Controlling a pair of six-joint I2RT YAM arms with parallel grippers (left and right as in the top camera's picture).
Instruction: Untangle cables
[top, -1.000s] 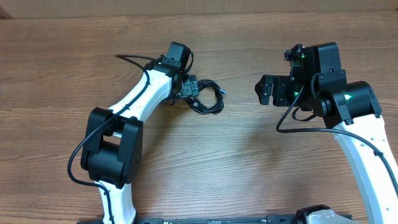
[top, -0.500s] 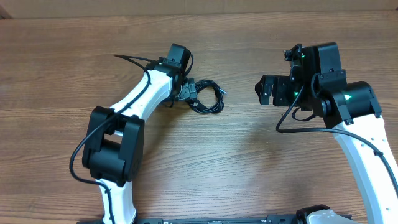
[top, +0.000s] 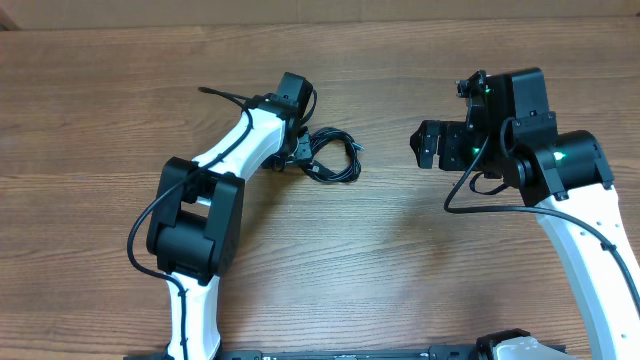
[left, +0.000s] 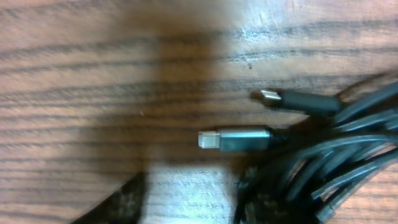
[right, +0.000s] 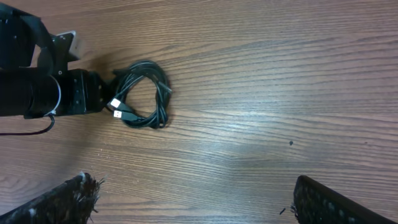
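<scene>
A bundle of black cables (top: 337, 158) lies coiled on the wooden table, near the centre. My left gripper (top: 301, 152) is low at the bundle's left edge and open. In the left wrist view two plug ends (left: 235, 139) lie on the wood ahead of the fingers, bare wood shows between the fingertips (left: 189, 202), and the right finger is against the cable mass (left: 329, 162). My right gripper (top: 428, 146) hovers open and empty to the right of the bundle. The right wrist view shows the coil (right: 142, 94) far from its fingertips (right: 196, 205).
The wooden table (top: 400, 260) carries nothing else. The left arm's own black cable (top: 222, 97) loops out behind its wrist. A pale wall edge (top: 320, 10) runs along the far side.
The left arm's elbow has swung right and its wrist has turned slightly at the bundle's edge. The cables and the right arm have not visibly moved.
</scene>
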